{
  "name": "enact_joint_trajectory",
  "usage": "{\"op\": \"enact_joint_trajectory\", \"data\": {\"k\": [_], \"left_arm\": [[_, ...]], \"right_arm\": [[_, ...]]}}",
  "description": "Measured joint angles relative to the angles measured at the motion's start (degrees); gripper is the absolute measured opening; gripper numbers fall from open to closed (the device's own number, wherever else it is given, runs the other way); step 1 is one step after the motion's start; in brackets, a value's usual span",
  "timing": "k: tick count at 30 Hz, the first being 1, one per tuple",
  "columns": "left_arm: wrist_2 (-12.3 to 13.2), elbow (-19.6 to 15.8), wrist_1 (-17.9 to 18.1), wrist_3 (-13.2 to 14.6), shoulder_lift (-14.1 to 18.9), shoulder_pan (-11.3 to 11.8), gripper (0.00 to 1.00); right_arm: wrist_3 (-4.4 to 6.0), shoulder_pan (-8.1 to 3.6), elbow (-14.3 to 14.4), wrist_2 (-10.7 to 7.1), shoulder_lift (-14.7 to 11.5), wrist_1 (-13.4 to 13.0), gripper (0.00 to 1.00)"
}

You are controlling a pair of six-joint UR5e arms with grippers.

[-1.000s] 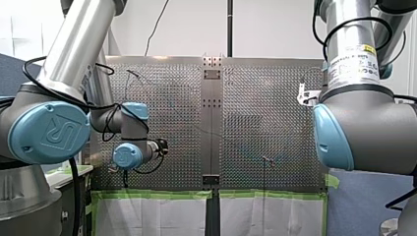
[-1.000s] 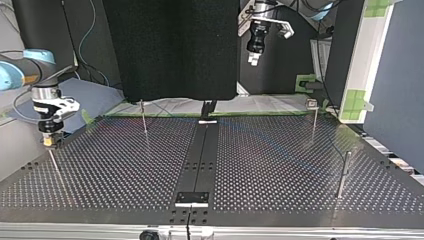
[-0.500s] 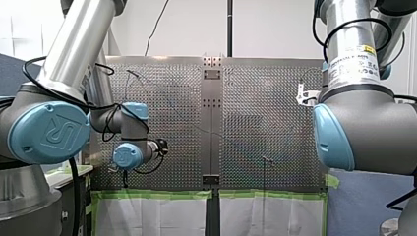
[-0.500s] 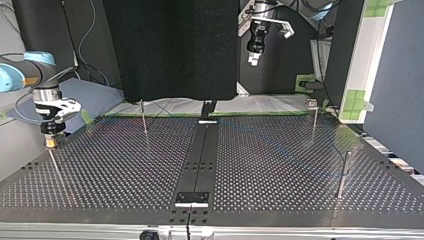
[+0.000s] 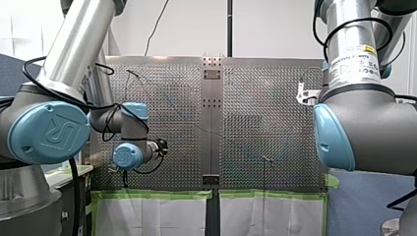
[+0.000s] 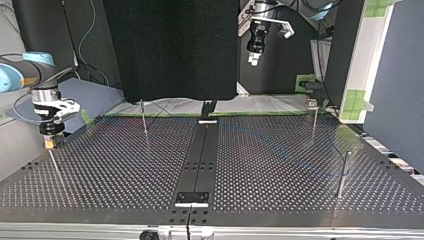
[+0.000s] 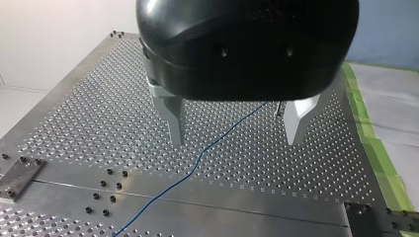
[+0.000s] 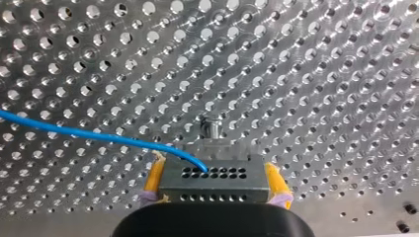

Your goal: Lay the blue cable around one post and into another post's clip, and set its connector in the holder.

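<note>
In the right wrist view my right gripper (image 8: 216,181) has its yellow pads (image 8: 154,178) shut on a metal connector (image 8: 212,178) with rows of holes. The blue cable (image 8: 84,132) leaves the connector sideways over the perforated plate. A small metal post top (image 8: 212,130) stands just ahead of the connector. At the top view's left, my right gripper (image 6: 49,143) hangs over a thin post (image 6: 55,169). My left gripper (image 7: 234,132) is open above the table, and the blue cable (image 7: 197,160) runs on the plate beneath and between its metal fingers (image 7: 174,123).
In the top view, thin posts stand at the back left (image 6: 143,117) and the front right (image 6: 342,175). A post with a clip on top (image 6: 313,112) is at the back right. A dark centre strip (image 6: 199,160) splits the perforated table. Green tape (image 5: 157,194) edges the far side.
My right gripper with the connector has shifted very slightly over the thin post at the top view's left. My left arm has not moved.
</note>
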Motion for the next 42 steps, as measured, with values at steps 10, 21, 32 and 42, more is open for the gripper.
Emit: {"op": "enact_joint_trajectory", "data": {"k": [10, 21, 32, 42], "left_arm": [[0.0, 0.0, -0.1, 0.0, 0.0, 0.0, 1.0], [0.0, 0.0, -0.1, 0.0, 0.0, 0.0, 1.0], [0.0, 0.0, -0.1, 0.0, 0.0, 0.0, 1.0], [0.0, 0.0, 0.0, 0.0, 0.0, 0.1, 1.0]], "right_arm": [[0.21, -0.26, -0.2, -0.28, 0.0, 0.0, 0.0], [-0.04, -0.28, -0.3, -0.4, 0.0, 0.1, 0.0], [-0.69, -0.22, -0.3, -0.28, 0.0, 0.4, 0.56], [-1.18, -0.01, -0.2, -0.3, 0.0, 0.7, 1.0]]}}
